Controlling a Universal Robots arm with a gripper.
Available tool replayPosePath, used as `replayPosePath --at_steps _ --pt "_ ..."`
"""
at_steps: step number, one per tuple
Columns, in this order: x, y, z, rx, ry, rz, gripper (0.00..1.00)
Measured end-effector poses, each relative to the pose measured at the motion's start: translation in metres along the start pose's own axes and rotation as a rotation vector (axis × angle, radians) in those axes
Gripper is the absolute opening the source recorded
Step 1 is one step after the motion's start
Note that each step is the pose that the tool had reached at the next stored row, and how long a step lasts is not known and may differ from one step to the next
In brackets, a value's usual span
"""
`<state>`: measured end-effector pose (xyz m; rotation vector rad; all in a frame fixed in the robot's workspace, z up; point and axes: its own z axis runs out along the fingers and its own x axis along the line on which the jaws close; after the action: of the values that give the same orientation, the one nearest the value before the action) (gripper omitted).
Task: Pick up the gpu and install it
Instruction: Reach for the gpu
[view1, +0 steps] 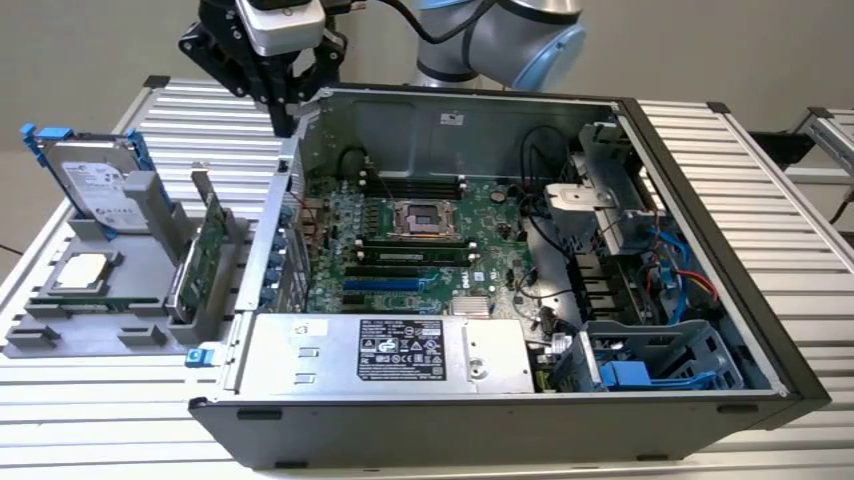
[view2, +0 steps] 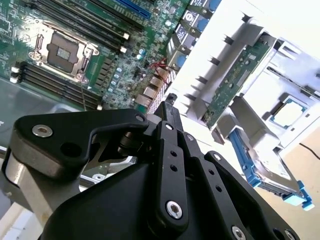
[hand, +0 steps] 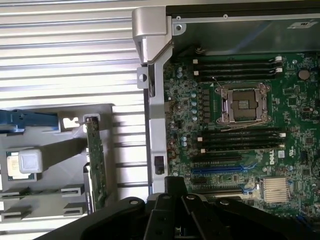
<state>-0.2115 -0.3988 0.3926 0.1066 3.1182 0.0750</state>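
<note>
1. At the exterior view's left, the hard drive (view1: 94, 185) is standing upright in the grey holder (view1: 54, 335), and the processor (view1: 83, 272) is lying just in front of it. Both are sitting near the target, so any reach is best steering wide of them.
2. Next, the gpu (view1: 200, 262) (view2: 235, 80) (hand: 95, 165) is standing on edge in its holder slot, untouched, just beside the case wall.
3. The gripper (view1: 283, 122) (view2: 170, 102) is hovering over the rear corner of the open case (view1: 721, 200), well apart from the card. Its fingers are looking drawn together and carrying nothing.
4. Judging from this, a good pick is calling for spreading the jaws first, squaring them across the card's thin top edge, and descending straight between holder and case wall.
5. Rightmost, the motherboard (view1: 414, 250) is lying exposed, its blue slots (view1: 387, 285) looking unoccupied.
</note>
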Motion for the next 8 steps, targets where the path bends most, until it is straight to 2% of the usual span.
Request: replayPosePath --at_steps 8 --pt "0.0068 -0.0005 -0.0002 0.0000 0.0000 0.000 0.00"
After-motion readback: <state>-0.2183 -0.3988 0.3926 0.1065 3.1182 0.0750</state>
